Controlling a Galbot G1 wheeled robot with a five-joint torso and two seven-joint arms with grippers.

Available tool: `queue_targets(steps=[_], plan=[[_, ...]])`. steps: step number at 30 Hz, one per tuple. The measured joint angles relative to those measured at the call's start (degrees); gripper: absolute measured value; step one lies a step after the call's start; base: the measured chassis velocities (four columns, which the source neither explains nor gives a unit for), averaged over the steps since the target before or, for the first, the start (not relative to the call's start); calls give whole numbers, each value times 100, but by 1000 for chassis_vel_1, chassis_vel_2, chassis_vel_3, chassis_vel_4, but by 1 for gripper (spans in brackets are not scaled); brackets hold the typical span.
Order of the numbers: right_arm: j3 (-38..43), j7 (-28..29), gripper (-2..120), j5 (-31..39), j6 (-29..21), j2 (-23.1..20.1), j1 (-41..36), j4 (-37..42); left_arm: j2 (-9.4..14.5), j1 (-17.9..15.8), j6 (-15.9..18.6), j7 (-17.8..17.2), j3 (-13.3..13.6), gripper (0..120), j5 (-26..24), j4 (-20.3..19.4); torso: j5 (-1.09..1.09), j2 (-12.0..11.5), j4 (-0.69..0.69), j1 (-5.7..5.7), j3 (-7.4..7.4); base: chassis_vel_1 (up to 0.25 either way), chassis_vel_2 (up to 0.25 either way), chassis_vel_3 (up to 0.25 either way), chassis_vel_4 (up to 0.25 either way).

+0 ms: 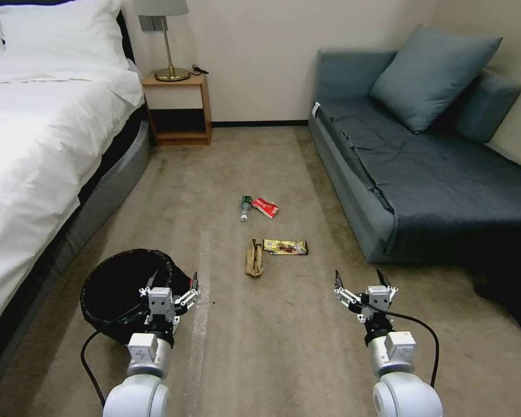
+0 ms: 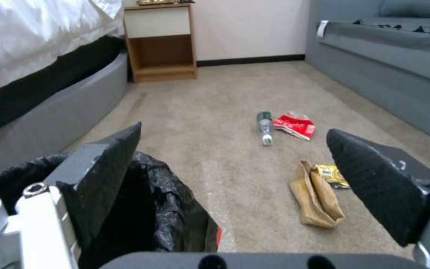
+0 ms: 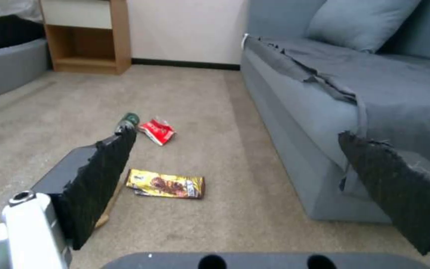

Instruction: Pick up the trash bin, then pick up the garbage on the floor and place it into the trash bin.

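The left gripper (image 1: pixel 173 284) is held with jaws spread wide and empty over the rim of the round bin lined with crinkly black plastic (image 1: pixel 107 289), the right gripper (image 1: pixel 360 280) likewise spread and empty above bare carpet beside the grey sofa (image 1: pixel 446 174), while the clear green-labelled bottle (image 1: pixel 246 207), red-white wrapper (image 1: pixel 265 206), gold-brown wrapper (image 1: pixel 285 247) and crumpled tan paper (image 1: pixel 253 259) are scattered ahead between them.

This is a bedroom, of a home or a hotel. A bed (image 1: pixel 35 116) with white sheets and a pillow (image 1: pixel 58 29) stands along the left side. A wooden nightstand (image 1: pixel 179 107) sits in the corner by the wall, with a brass lamp (image 1: pixel 169 40) on top. On the right is a grey-blue sofa (image 1: pixel 422 168) with a cushion (image 1: pixel 434 75). The floor is beige carpet (image 1: pixel 283 347), and the walls are plain cream with a dark skirting.
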State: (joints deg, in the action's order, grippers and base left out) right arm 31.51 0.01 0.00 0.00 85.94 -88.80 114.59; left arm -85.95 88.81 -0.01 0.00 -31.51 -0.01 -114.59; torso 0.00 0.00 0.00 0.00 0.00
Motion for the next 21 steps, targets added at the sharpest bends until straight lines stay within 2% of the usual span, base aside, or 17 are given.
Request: queue_targets(steps=[21], plan=[[0, 0, 100, 0, 0, 0, 0, 0, 0, 0, 0, 0, 0, 100, 0, 0, 0, 0, 0, 0, 0, 0, 0, 0, 0]])
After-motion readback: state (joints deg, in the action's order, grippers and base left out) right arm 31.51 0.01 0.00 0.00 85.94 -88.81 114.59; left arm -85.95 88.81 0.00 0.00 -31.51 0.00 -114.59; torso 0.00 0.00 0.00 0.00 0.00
